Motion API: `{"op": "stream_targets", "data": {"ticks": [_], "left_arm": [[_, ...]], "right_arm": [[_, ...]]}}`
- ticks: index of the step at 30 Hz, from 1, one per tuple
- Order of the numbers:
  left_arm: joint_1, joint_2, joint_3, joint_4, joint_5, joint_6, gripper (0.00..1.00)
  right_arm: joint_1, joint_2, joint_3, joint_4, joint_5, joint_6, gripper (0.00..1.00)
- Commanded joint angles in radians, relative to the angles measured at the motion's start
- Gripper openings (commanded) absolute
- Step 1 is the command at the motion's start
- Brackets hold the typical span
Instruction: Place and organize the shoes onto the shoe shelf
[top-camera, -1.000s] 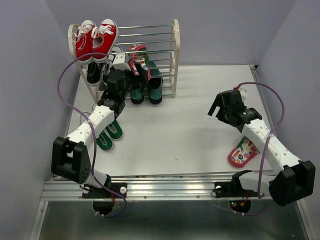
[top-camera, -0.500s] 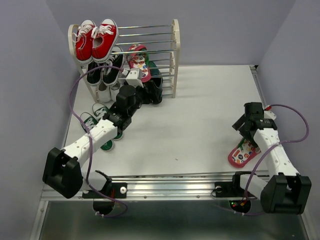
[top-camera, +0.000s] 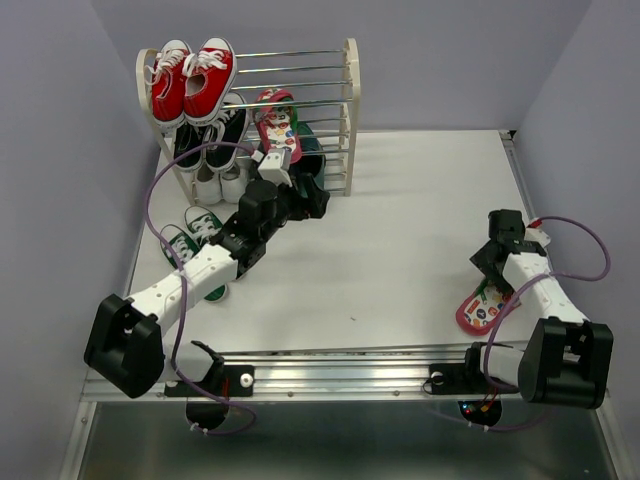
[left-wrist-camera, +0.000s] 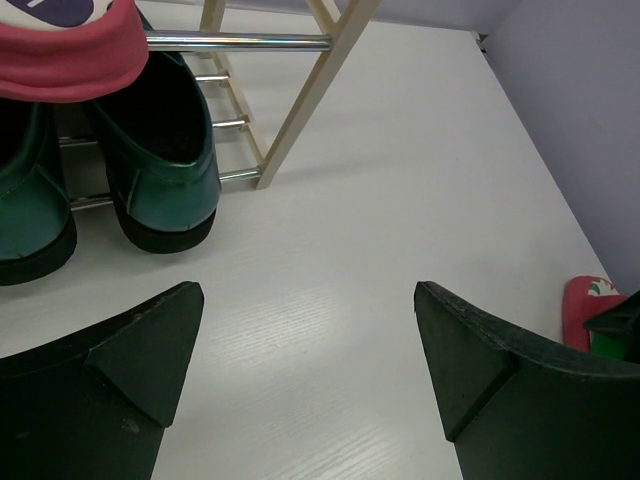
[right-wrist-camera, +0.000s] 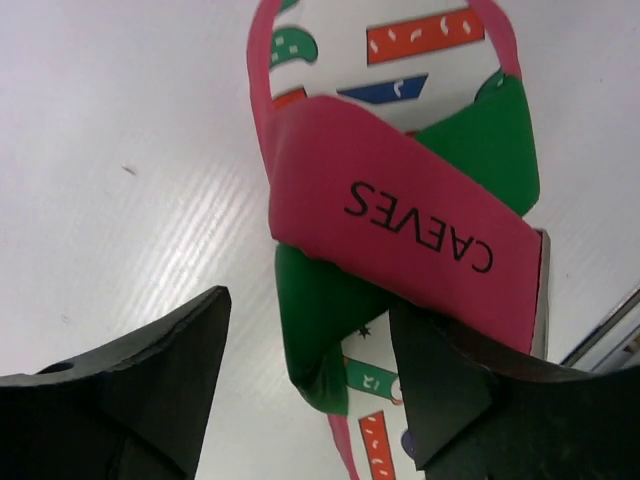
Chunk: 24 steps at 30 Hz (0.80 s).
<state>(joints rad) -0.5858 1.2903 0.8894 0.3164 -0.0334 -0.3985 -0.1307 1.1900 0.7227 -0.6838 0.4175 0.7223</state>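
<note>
The right gripper (right-wrist-camera: 308, 305), jaws apart, straddles the strap of 1 pink-red flip-flop with printed footbed (right-wrist-camera: 400, 215) at the front right of the white table (top-camera: 400, 220). The left gripper (left-wrist-camera: 308, 295) hangs spread and empty before 2 dark green glossy loafers (left-wrist-camera: 165, 160) at the foot of the cream-framed chrome-rod shoe shelf (top-camera: 350, 100), with red sneakers (top-camera: 192, 78) on top.

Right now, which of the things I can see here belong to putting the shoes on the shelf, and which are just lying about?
Part of the job:
- shoe shelf
- dark green loafers
- pink flip-flop on the shelf
- second pink flip-flop, on the table
- green canvas sneakers, on the table

- red sneakers, on the top rods
- black sneakers, in the shelf

Just lying about:
- none of the shoes
</note>
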Motion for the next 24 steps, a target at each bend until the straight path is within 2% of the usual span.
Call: {"op": "stream_targets", "data": {"ticks": [1, 2, 3, 4, 7, 10, 13, 17, 20, 24], "left_arm": [[0.0, -0.051, -0.02, 0.041, 0.009, 0.0, 0.99], [0.0, -0.054, -0.02, 0.039, 0.009, -0.002, 0.99], [0.0, -0.055, -0.021, 0.039, 0.01, -0.002, 0.99], [0.0, -0.059, -0.027, 0.039, 0.012, -0.002, 0.99], [0.0, -0.075, -0.047, 0.046, 0.012, -0.01, 0.99], [0.0, -0.092, -0.061, 0.043, -0.014, -0.016, 0.99], [0.0, -0.111, -0.075, 0.036, -0.017, -0.023, 0.99], [0.0, -0.141, -0.099, 0.036, -0.023, -0.037, 0.99], [0.0, -0.155, -0.118, 0.024, -0.036, -0.048, 0.99], [0.0, -0.183, -0.147, -0.003, -0.085, -0.066, 0.99]], "right_arm": [[-0.007, -0.007, -0.002, 0.153, 0.139, 0.028, 0.62], [-0.007, -0.007, -0.003, 0.165, 0.147, 0.031, 0.45], [-0.007, -0.006, -0.005, 0.185, 0.158, 0.031, 0.38], [-0.007, -0.001, -0.005, 0.191, 0.161, 0.028, 0.23], [-0.007, 0.017, 0.012, 0.243, 0.116, -0.061, 0.01], [-0.007, 0.022, 0.03, 0.286, 0.051, -0.128, 0.01], [0.063, 0.01, 0.038, 0.343, -0.043, -0.167, 0.01], [0.245, 0.074, 0.087, 0.407, -0.094, -0.219, 0.01], [0.324, 0.138, 0.121, 0.438, -0.106, -0.257, 0.01], [0.491, 0.25, 0.181, 0.527, -0.074, -0.305, 0.01]]}}
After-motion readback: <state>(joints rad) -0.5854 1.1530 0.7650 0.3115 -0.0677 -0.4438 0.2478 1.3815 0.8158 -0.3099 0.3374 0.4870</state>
